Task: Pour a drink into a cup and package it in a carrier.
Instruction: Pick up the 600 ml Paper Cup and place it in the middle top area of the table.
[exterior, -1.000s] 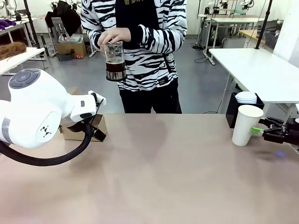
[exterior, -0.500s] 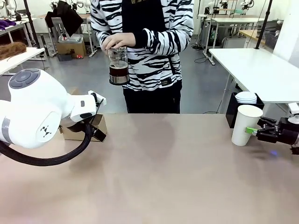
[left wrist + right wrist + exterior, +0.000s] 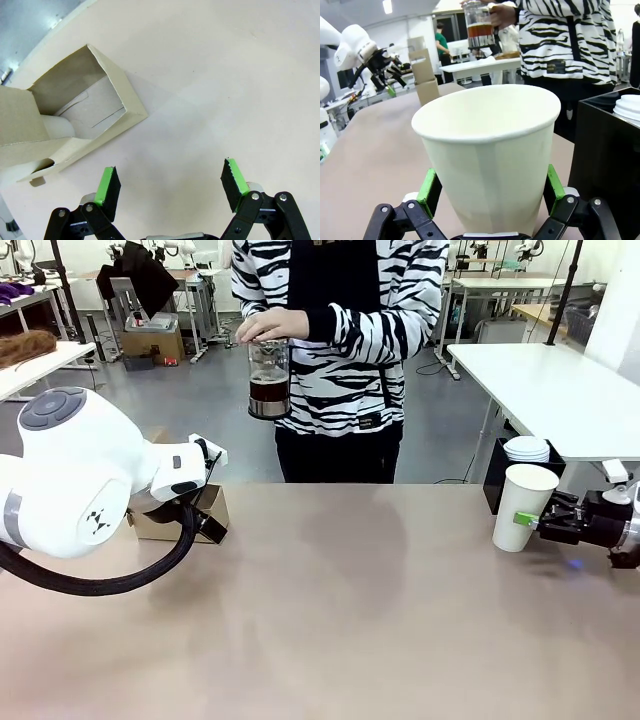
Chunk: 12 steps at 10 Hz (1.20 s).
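Your right gripper [image 3: 490,194] is straddling the cup [image 3: 524,502] at the frame's right edge, jaws wide, while your left gripper [image 3: 171,172] is hanging open beside the carrier [image 3: 122,100].

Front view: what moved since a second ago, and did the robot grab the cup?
The person carried the jug toward the robot's right. The right hand slid in toward the cup, and its fingers now sit open on either side of it, so it is not grabbed yet. The cup, the left hand and the carrier stayed put.
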Each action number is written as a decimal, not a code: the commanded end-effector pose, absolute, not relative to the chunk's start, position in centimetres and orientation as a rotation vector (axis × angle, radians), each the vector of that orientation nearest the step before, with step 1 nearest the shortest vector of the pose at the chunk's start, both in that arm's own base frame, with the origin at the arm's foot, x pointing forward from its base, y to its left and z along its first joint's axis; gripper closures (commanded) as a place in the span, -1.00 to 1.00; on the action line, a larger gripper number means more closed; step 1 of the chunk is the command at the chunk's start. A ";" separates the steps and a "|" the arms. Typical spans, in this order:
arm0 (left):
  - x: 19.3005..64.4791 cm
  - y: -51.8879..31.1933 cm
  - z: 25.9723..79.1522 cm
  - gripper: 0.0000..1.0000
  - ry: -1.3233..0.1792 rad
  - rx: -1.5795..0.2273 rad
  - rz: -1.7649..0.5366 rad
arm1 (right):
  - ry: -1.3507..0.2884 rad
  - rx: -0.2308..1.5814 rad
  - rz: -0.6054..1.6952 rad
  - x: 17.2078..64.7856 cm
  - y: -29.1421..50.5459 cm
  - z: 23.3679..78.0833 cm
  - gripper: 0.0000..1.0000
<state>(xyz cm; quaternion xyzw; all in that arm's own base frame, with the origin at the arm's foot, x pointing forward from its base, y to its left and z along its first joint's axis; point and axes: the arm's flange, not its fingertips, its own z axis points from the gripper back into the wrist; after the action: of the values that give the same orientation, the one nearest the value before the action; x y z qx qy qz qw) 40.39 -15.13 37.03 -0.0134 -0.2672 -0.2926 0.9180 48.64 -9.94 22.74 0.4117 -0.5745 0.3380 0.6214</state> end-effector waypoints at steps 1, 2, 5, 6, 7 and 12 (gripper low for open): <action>40.4 -15.1 37.0 -1.00 -0.550 -0.029 -0.602 | -1.325 0.941 0.742 50.0 -9.3 22.8 -1.00; 40.4 -15.1 37.0 -1.00 -0.550 -0.029 -0.602 | -1.328 0.942 0.745 50.2 -9.0 22.8 -1.00; 40.4 -15.1 37.0 -1.00 -0.550 -0.029 -0.602 | -1.315 0.963 0.750 50.4 -9.1 22.5 -0.60; 40.4 -15.1 37.0 -1.00 -0.550 -0.029 -0.602 | -1.296 0.969 0.729 49.8 -9.8 22.8 -0.60; 40.4 -15.1 37.0 -1.00 -0.550 -0.029 -0.602 | -1.321 0.955 0.781 49.6 -9.3 22.3 -0.60; 40.4 -15.1 37.0 -1.00 -0.550 -0.029 -0.602 | -1.337 0.941 0.774 48.5 -8.5 24.2 -0.60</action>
<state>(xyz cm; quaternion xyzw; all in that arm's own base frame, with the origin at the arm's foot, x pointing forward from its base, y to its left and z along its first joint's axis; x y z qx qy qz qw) 40.39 -15.12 37.02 -0.0134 -0.2672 -0.2926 0.9181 49.46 -9.39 22.58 0.4160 -0.5743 0.3371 0.6193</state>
